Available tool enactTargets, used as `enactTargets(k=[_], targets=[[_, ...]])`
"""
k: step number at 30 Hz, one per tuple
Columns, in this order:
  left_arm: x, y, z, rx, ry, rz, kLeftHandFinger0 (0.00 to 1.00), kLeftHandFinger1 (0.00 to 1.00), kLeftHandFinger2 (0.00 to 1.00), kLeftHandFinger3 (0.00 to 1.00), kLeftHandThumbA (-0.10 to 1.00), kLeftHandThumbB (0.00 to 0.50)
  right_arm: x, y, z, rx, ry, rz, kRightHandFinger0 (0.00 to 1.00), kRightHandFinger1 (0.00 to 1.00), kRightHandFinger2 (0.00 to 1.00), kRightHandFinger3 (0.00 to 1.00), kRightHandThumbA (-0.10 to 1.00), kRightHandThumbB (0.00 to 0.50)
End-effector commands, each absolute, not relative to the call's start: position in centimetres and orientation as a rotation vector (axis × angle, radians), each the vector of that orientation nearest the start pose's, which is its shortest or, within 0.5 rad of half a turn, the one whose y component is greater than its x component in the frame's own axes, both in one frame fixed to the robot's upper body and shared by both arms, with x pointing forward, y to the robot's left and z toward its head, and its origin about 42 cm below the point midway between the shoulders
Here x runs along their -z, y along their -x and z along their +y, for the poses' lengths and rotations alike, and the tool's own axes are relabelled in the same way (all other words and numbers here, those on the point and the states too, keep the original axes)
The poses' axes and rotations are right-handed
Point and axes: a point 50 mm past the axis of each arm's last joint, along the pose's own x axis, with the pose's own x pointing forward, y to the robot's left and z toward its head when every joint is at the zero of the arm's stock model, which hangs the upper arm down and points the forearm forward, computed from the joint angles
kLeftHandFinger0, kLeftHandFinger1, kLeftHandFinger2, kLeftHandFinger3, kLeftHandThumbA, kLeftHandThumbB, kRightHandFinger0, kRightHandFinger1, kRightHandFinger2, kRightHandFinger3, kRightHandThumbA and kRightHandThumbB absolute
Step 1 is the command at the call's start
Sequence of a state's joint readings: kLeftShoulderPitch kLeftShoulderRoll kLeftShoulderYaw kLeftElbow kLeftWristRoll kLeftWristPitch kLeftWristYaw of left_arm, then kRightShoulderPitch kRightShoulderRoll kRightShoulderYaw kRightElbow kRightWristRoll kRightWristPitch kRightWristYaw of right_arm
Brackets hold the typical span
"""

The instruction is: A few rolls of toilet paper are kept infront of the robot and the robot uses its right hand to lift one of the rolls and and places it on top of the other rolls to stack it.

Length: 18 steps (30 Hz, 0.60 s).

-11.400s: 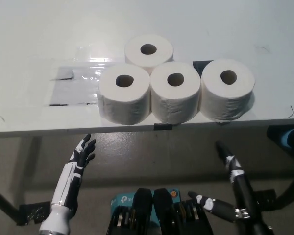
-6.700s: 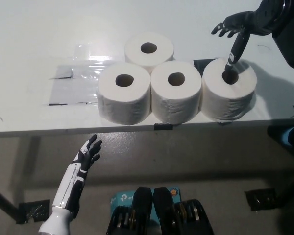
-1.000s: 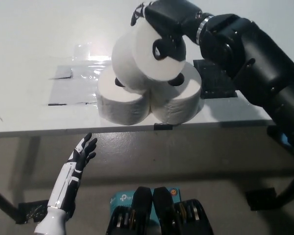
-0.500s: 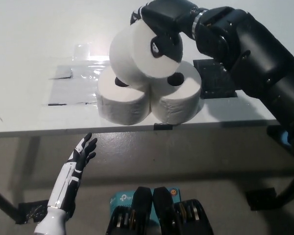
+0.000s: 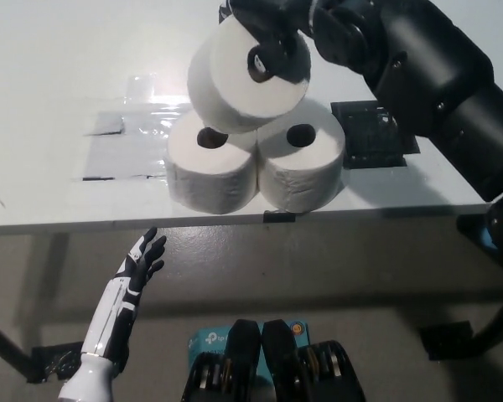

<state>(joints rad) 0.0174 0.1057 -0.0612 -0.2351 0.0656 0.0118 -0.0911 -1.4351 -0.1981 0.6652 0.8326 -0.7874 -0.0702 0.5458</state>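
A toilet roll (image 5: pixel 245 75) is being pinched through its core by the right robot hand (image 5: pixel 272 33); it should be centred over the lower rolls (image 5: pixel 256 163) before being released.

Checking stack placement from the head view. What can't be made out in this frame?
- Back roll: hidden behind the lifted roll.
- Contact: the lifted roll covers the gap, so whether it rests on the front left roll and front right roll is unclear.
- Right hand: cut off by the top edge; only part of its grip shows.
- Left hand: open below the table, nothing hidden.
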Motion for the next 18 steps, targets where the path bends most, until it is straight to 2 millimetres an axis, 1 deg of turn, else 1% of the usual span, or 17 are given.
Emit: enactTargets(k=[1, 4, 5, 6, 7, 9, 11, 13, 16, 18], targets=[[-16.4, -27.3, 21.8, 0.168, -0.178, -0.255, 1.00, 1.00, 1.00, 1.00, 1.00, 0.500, -49.7, -54.8, -3.4, -0.637, 1.810, -0.164, 0.99, 1.00, 1.00, 1.00, 0.23, 0.493], [-16.4, -27.2, 21.8, 0.171, -0.176, -0.256, 1.00, 1.00, 1.00, 1.00, 1.00, 0.499, -50.1, -54.8, -3.4, -0.688, 1.796, -0.071, 1.00, 1.00, 1.00, 1.00, 0.21, 0.500], [-16.4, -27.3, 21.8, 0.171, -0.181, -0.259, 1.00, 1.00, 1.00, 1.00, 1.00, 0.496, -50.2, -54.8, -3.5, -0.709, 1.813, -0.036, 1.00, 1.00, 1.00, 1.00, 0.22, 0.498], [-16.4, -27.3, 21.8, 0.171, -0.181, -0.259, 1.00, 1.00, 1.00, 1.00, 1.00, 0.498, -50.2, -54.8, -3.5, -0.713, 1.813, -0.021, 1.00, 1.00, 1.00, 1.00, 0.22, 0.486], [-16.4, -27.3, 21.8, 0.172, -0.178, -0.260, 1.00, 1.00, 1.00, 1.00, 1.00, 0.487, -50.2, -54.9, -3.6, -0.723, 1.800, 0.028, 1.00, 1.00, 1.00, 1.00, 0.21, 0.481], [-16.4, -27.3, 21.8, 0.171, -0.180, -0.259, 1.00, 1.00, 1.00, 1.00, 1.00, 0.484, -50.2, -55.0, -3.7, -0.737, 1.811, 0.077, 1.00, 1.00, 1.00, 1.00, 0.24, 0.500], [-16.5, -27.4, 21.8, 0.173, -0.181, -0.262, 1.00, 1.00, 1.00, 1.00, 1.00, 0.478, -50.4, -55.2, -3.9, -0.738, 1.801, 0.102, 1.00, 1.00, 1.00, 1.00, 0.24, 0.500], [-16.6, -27.6, 22.0, 0.176, -0.186, -0.269, 1.00, 1.00, 1.00, 1.00, 1.00, 0.492, -50.5, -55.4, -4.1, -0.744, 1.802, 0.134, 1.00, 1.00, 1.00, 1.00, 0.31, 0.500], [-16.7, -27.6, 22.0, 0.175, -0.192, -0.271, 1.00, 1.00, 1.00, 1.00, 1.00, 0.499, -50.4, -55.7, -4.4, -0.740, 1.800, 0.156, 1.00, 1.00, 1.00, 1.00, 0.34, 0.500], [-16.7, -27.6, 22.0, 0.176, -0.198, -0.272, 1.00, 1.00, 1.00, 1.00, 1.00, 0.495, -50.4, -55.8, -4.5, -0.731, 1.797, 0.168, 1.00, 1.00, 1.00, 1.00, 0.39, 0.500]])
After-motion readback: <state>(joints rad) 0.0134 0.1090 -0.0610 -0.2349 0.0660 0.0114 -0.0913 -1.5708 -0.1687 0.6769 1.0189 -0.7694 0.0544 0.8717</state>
